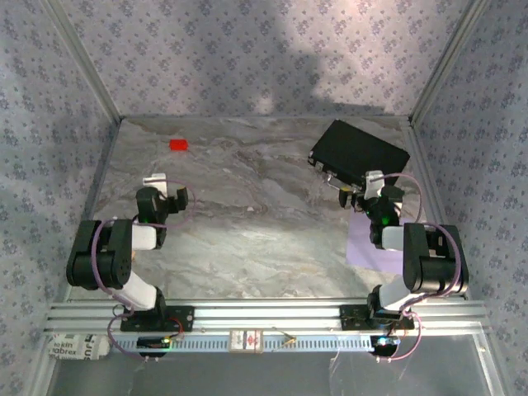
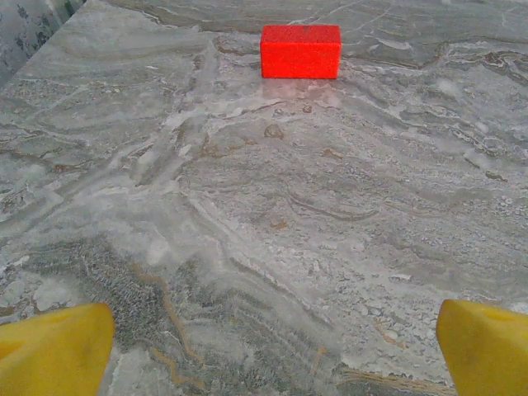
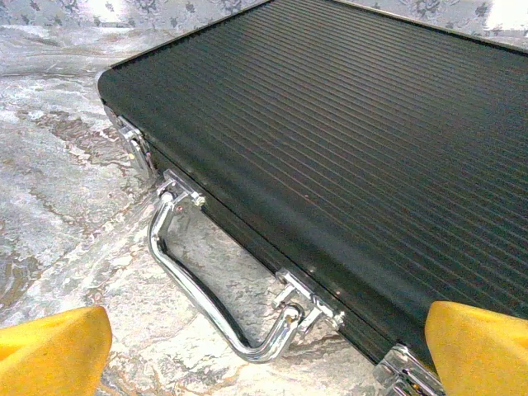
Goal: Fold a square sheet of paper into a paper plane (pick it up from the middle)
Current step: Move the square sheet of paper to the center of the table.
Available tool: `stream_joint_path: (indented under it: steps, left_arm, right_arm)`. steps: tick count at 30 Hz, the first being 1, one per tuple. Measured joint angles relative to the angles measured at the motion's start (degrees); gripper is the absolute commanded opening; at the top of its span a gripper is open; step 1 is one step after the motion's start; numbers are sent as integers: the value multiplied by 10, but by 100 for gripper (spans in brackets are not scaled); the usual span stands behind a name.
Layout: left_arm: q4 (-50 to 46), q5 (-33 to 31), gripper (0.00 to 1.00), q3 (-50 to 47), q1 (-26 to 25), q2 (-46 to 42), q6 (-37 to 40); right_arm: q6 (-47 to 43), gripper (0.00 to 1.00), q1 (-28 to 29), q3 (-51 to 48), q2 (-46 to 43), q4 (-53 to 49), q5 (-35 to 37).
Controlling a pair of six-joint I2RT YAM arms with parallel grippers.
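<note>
Lilac paper (image 1: pixel 368 246) flat at four o'clock, under right arm (image 1: pixel 426 257); my left gripper (image 2: pixel 264 356), right gripper (image 3: pixel 264 355) gape empty, ready for middle pick.

a small red block (image 1: pixel 178 144) lay flat on the grey marbled bench (image 1: pixel 256 247) near its far left corner. a black ribbed case (image 1: pixel 360 153) sat at the far right, turned at an angle, well apart from the block. its chrome handle (image 3: pixel 202 297) and latches faced the near side, the handle lying against the bench. patterned walls (image 1: pixel 247 49) enclosed three sides.
</note>
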Motion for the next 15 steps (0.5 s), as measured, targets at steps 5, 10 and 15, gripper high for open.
stream_joint_path:
  steps: [5,10,15]
  left_arm:
    - [0,0,100,0,0,0,0]
    - [0,0,100,0,0,0,0]
    - [0,0,100,0,0,0,0]
  right_arm:
    - [0,99,0,-2,0,-2,-2]
    - [0,99,0,-2,0,-2,-3]
    - [0,99,0,-2,0,-2,-4]
